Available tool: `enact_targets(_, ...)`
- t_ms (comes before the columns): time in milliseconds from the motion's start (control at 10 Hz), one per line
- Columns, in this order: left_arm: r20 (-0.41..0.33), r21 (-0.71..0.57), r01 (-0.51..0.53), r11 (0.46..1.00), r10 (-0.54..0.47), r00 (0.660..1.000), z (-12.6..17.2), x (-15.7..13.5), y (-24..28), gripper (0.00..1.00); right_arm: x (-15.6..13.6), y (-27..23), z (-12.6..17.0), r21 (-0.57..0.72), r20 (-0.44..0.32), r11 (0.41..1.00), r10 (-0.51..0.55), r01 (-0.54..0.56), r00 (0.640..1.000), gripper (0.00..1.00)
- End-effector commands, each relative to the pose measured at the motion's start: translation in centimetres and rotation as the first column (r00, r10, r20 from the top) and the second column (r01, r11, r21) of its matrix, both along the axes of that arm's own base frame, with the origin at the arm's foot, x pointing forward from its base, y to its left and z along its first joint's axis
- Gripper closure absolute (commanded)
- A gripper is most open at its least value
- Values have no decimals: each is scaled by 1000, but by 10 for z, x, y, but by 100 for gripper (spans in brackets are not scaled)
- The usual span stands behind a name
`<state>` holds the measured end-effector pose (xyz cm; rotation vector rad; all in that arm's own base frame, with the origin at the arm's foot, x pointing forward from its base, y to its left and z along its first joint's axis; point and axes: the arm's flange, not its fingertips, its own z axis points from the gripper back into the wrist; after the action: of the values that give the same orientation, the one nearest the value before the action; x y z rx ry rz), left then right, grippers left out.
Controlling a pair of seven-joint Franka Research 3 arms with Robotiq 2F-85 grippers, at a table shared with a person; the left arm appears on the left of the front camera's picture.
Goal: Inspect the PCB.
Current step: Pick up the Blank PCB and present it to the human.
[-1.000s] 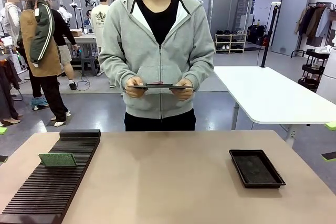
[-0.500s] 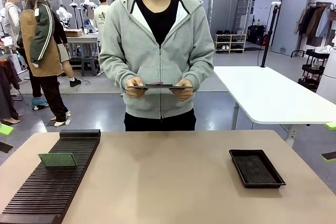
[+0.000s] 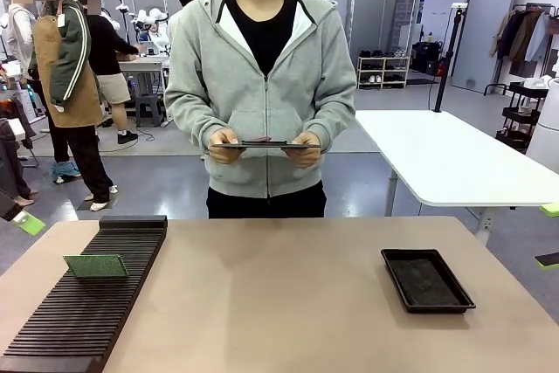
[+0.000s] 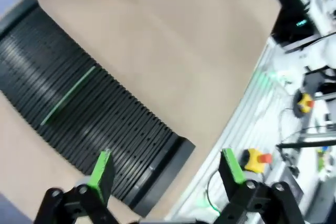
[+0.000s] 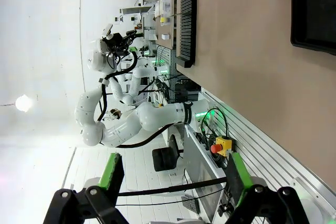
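Note:
The PCB (image 3: 96,265) is a thin green board standing on edge in a slot of the black ribbed rack (image 3: 83,312) at the table's left. In the left wrist view the PCB (image 4: 68,96) is an edge-on green line across the rack (image 4: 105,124). My left gripper (image 4: 165,167) hangs open and empty high above the rack's end; one green pad (image 3: 31,223) pokes in at the front view's left edge. My right gripper (image 5: 173,174) is open and empty, off the table's edge.
A person across the table holds a dark flat panel (image 3: 266,143) level in both hands. A shallow black tray (image 3: 426,279) lies at the table's right, the same tray (image 5: 315,9) showing in the right wrist view. A white table (image 3: 445,159) stands behind.
My left gripper's green pad has come further into the front view at its left edge. The PCB, the tray and the person's hands have stayed still.

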<state>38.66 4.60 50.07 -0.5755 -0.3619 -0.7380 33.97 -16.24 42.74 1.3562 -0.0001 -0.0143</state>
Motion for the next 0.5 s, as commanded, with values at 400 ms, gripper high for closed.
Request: enact_targets(400,-2,-11,-6,1000,6,1000,-6,-1,1,0,1,0,1,-2,-4,1000,-2,2,1000,0)
